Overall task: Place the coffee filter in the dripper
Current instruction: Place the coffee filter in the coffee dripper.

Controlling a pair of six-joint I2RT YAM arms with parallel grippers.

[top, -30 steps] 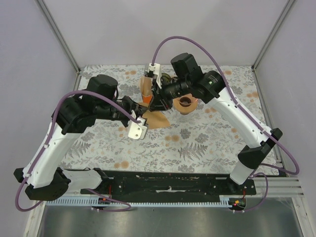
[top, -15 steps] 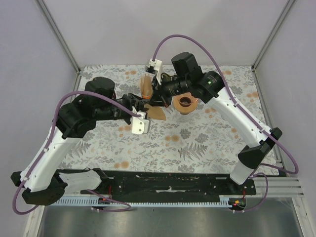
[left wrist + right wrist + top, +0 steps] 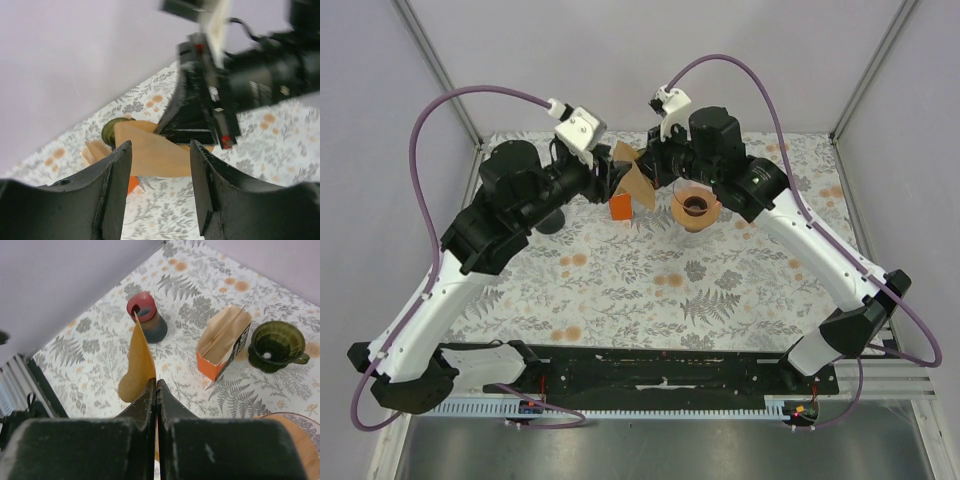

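Observation:
The brown paper coffee filter [image 3: 137, 357] stands on edge in the air, pinched at its upper edge by my right gripper [image 3: 157, 384], which is shut on it. From above, the filter [image 3: 636, 186] hangs over the far middle of the table, and the right gripper [image 3: 652, 170] holds it from the right. My left gripper [image 3: 159, 170] is open, its fingers either side of the filter [image 3: 150, 152] without touching it. A dark green funnel-shaped dripper [image 3: 276, 346] with a handle sits on the table beyond the filter box; from above the right arm hides it.
An orange box [image 3: 621, 206] of filters [image 3: 220, 342] stands open below the held filter. An orange-brown round vessel [image 3: 695, 207] sits right of it. A red-topped grey cup [image 3: 147, 316] stands to the left. Purple walls close the table's back and sides.
The left gripper opened and let go of the filter while the right gripper shut on it. Both arms swung toward the back of the table, and the filter rose with the right gripper.

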